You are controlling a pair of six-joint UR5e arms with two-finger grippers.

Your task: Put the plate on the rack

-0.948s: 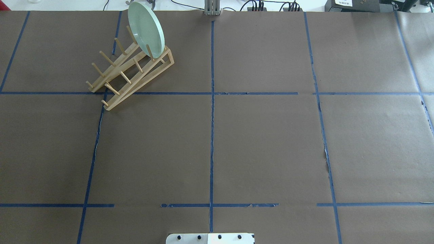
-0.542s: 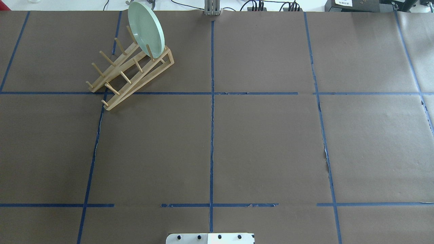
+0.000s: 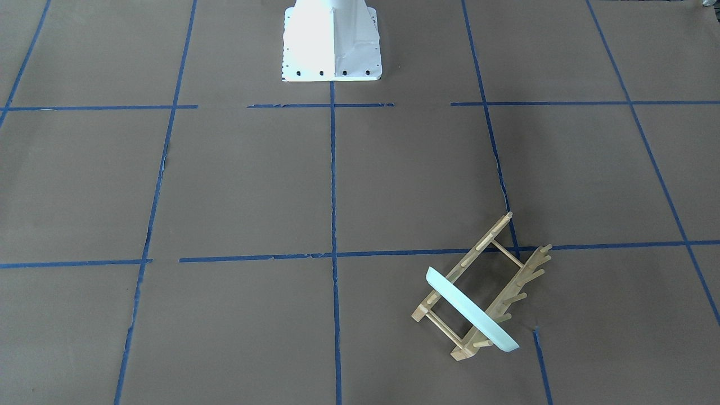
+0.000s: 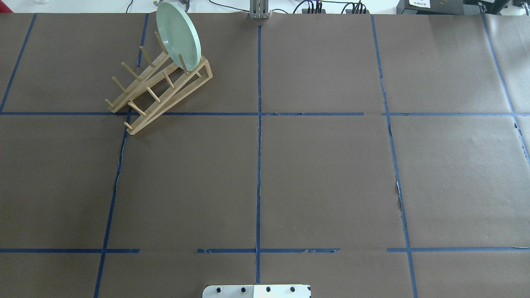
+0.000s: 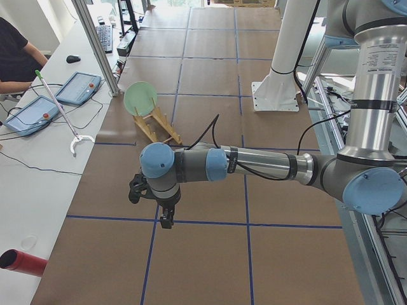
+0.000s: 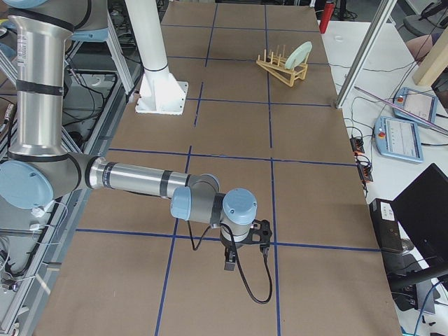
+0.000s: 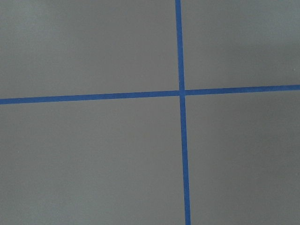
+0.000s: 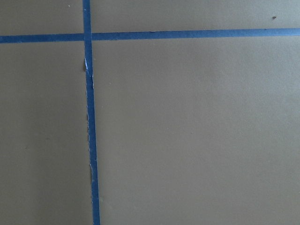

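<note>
The pale mint-green plate [image 4: 178, 35] stands on edge between the pegs at the far end of the wooden rack [image 4: 161, 89], at the table's far left. Both show in the front-facing view, the plate [image 3: 469, 309] in the rack [image 3: 506, 264], and small in the side views, the plate [image 5: 140, 98] [image 6: 299, 53]. My left gripper [image 5: 166, 219] hangs over the table's left end, far from the rack. My right gripper [image 6: 231, 262] hangs over the right end. Both show only in the side views, so I cannot tell whether they are open or shut. The wrist views show only brown paper and blue tape.
The white robot base [image 3: 332, 39] stands at the near middle edge. Blue tape lines [image 4: 258, 165] grid the brown table cover. Beyond the far edge are a metal post [image 5: 95, 44], tablets [image 5: 78, 87], a grabber stick [image 5: 57, 108] and a red cylinder [image 5: 25, 262].
</note>
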